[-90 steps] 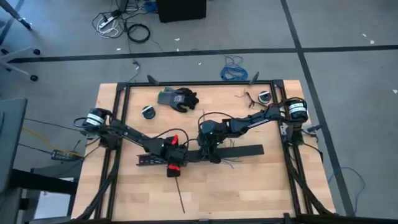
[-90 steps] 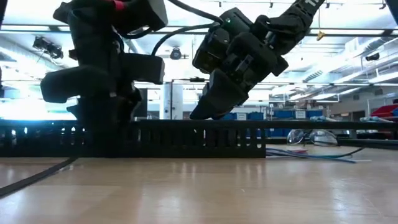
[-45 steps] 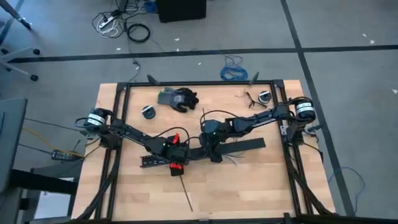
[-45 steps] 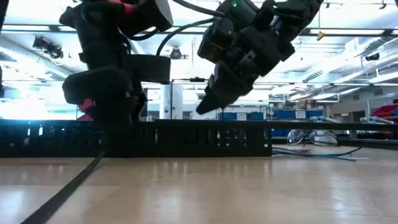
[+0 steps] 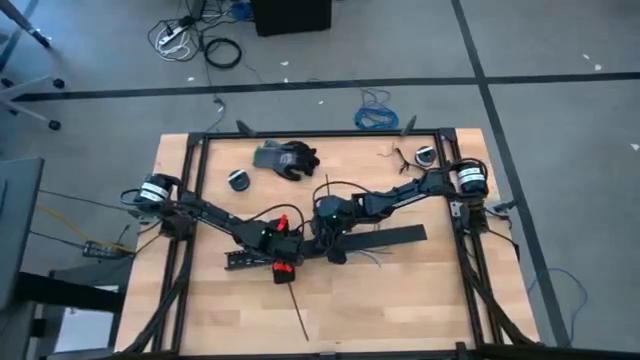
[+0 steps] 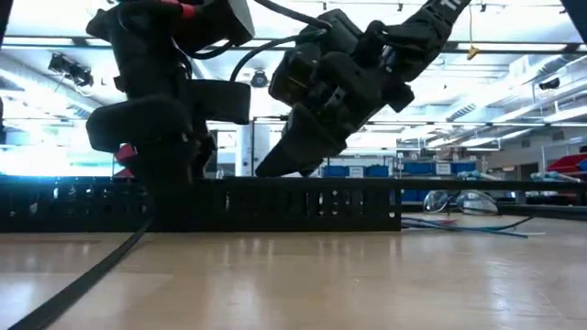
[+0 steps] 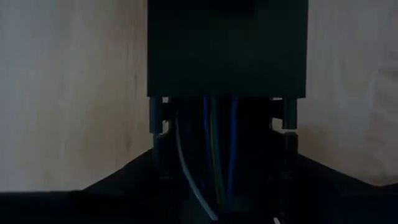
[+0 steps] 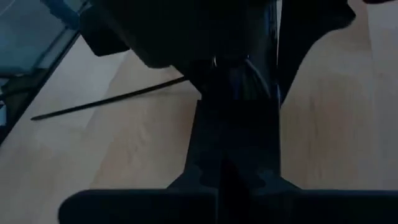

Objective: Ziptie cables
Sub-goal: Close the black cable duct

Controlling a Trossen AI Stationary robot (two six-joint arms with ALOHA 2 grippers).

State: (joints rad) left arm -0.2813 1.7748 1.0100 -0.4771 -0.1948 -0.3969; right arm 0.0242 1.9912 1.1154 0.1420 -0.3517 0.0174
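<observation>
Both grippers meet over the slotted duct (image 5: 262, 256) at mid-tabletop (image 5: 400, 300)

Left gripper (image 5: 283, 262) sits down on the duct, where the cables (image 7: 214, 155) run blue, green and white along its channel between the fingers; I cannot tell its grip. Right gripper (image 5: 328, 238) tilts down just beside it, its arm stretched in from the right, grip hidden. One ziptie (image 5: 297, 315) lies on the wood, trailing from the left gripper toward the near edge; loose wire ends fan out by the flat black bar (image 5: 385, 238)

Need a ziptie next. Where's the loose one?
High view: the thin black plastic ziptie lies on the wooden table near its front edge, just beyond the left pincer.
</observation>
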